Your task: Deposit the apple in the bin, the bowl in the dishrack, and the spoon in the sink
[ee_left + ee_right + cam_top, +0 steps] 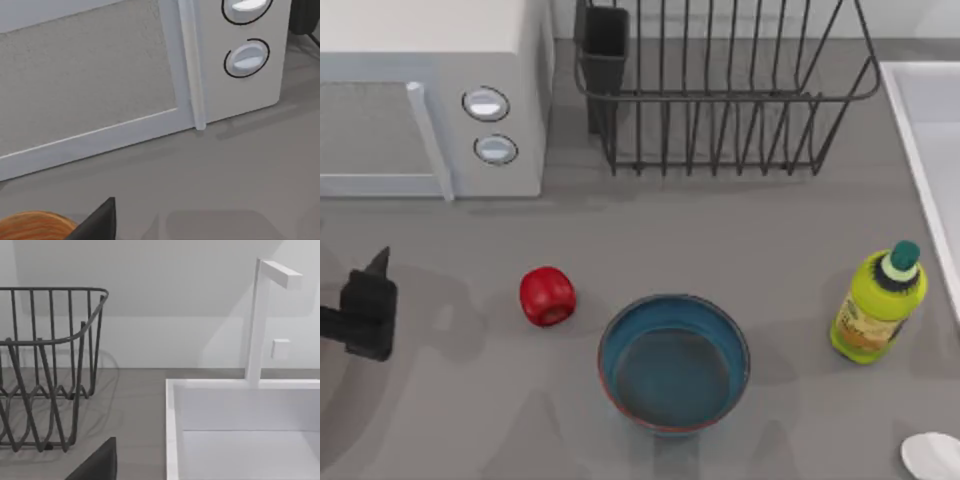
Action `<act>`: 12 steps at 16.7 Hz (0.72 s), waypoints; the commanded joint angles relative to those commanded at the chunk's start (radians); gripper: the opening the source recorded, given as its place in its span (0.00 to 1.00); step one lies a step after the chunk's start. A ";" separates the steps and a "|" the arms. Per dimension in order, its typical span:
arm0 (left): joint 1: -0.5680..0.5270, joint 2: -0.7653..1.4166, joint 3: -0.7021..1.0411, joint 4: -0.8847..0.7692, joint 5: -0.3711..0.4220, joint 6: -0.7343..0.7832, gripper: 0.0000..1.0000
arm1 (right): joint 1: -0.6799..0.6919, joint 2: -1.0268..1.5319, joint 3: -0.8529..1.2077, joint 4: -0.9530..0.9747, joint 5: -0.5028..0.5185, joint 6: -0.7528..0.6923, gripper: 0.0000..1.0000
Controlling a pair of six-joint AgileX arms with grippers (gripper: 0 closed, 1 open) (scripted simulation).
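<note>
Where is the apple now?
In the top view the apple lies on the table left of centre, just left of the bowl and in front of the microwave.

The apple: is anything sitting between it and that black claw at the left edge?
Nothing visible does. In the top view, bare grey table lies between the left gripper and the apple. The bowl sits on the apple's far side.
</note>
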 joint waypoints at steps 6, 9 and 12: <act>-0.153 0.565 0.438 -0.318 -0.017 0.164 1.00 | 0.000 0.000 0.000 0.000 0.000 0.000 1.00; -0.225 0.850 0.658 -0.477 -0.026 0.243 1.00 | 0.000 0.000 0.000 0.000 0.000 0.000 1.00; -0.285 1.107 0.856 -0.619 -0.035 0.310 1.00 | 0.000 0.000 0.000 0.000 0.000 0.000 1.00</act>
